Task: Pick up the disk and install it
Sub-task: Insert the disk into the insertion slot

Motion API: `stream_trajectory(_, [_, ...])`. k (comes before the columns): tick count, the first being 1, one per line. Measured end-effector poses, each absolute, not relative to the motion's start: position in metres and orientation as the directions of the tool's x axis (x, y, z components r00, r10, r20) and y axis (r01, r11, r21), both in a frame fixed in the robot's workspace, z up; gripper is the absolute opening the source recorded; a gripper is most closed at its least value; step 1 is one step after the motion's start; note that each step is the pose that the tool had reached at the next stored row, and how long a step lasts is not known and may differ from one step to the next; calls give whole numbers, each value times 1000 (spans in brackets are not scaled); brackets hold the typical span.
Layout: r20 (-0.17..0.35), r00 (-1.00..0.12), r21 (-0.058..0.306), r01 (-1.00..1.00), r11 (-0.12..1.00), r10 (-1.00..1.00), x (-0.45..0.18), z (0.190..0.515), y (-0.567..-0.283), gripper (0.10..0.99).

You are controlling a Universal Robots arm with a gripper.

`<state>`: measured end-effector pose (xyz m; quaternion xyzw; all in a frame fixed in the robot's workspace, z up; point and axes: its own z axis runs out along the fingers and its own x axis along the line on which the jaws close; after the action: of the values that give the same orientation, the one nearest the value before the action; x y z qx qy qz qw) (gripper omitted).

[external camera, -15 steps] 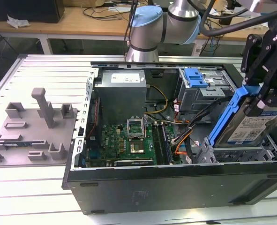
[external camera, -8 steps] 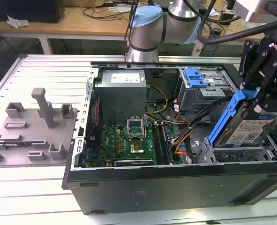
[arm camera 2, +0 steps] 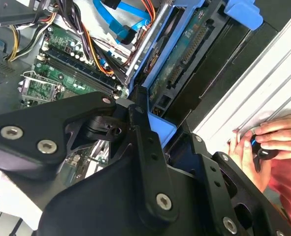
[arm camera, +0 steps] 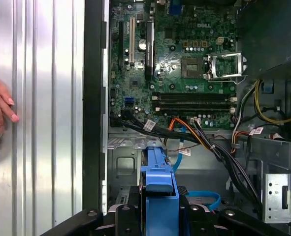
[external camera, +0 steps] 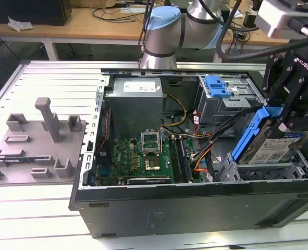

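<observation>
Entry: disk at the drive bay.

- A black two-finger gripper (external camera: 284, 121) on the grey and light-blue robot arm (external camera: 169, 31) is seen at the exterior view's right end of the open black computer case (external camera: 185, 211), which is laid on its side.
- Jaws are drawn in narrow and clamped on the flat rectangular silver disk (external camera: 275, 150), with its white-and-blue label and blue plastic carrier bracket.
- The disk is held tilted, lower end at the bare metal drive cage (external camera: 258, 172). Whether it is seated cannot be told.
- In the second wrist view the gripper (arm camera 2: 167, 137) is closed on the blue bracket, and the disk's (arm camera 2: 184, 59) green circuit-board side is shown.
- In the first wrist view the bracket of the disk (arm camera: 159, 179) is seen between the fingers of the gripper (arm camera: 160, 216).
- The green motherboard (external camera: 138, 156) is exposed inside the case, with bundled black and orange cables (arm camera: 219, 152) lying between it and the cage.
- A smaller blue ribbed plastic latch plate (external camera: 218, 86) is seen on the upper bay, well apart from the disk.
- A grey plastic fixture with upright posts (external camera: 39, 143) is set on the slatted metal table (external camera: 49, 78), at the exterior view's left.
- A person's hand (arm camera 2: 263, 142) is rested on the table beside the case, fingers closed around a small dark object.
</observation>
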<state>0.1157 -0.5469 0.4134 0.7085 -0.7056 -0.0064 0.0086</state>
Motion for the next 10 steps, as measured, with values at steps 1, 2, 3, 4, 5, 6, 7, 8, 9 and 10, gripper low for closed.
stream_trajectory(1, [3,4,21,-1000,-4,-1000,116,413,-547,369])
stream_trajectory(2, [3,5,21,-1000,-5,-1000,116,412,-547,369])
stream_trajectory(3, [4,5,21,-1000,-5,-1000,116,411,-547,369])
stream_trajectory(4, [3,6,21,-1000,-6,-1000,116,411,-547,380])
stream_trajectory(5, [3,6,21,-1000,-6,-1000,116,410,-547,439])
stream_trajectory(6, [3,7,21,-1000,-7,-1000,116,410,-547,506])
stream_trajectory(7, [3,8,21,-1000,-8,-1000,116,411,-547,506])
stream_trajectory(8, [3,8,21,-1000,-8,-1000,116,410,-547,506])
stream_trajectory(9, [3,8,21,-1000,-8,-1000,116,410,-547,506])
stream_trajectory(10, [3,8,21,-1000,-8,-1000,116,410,-547,506])
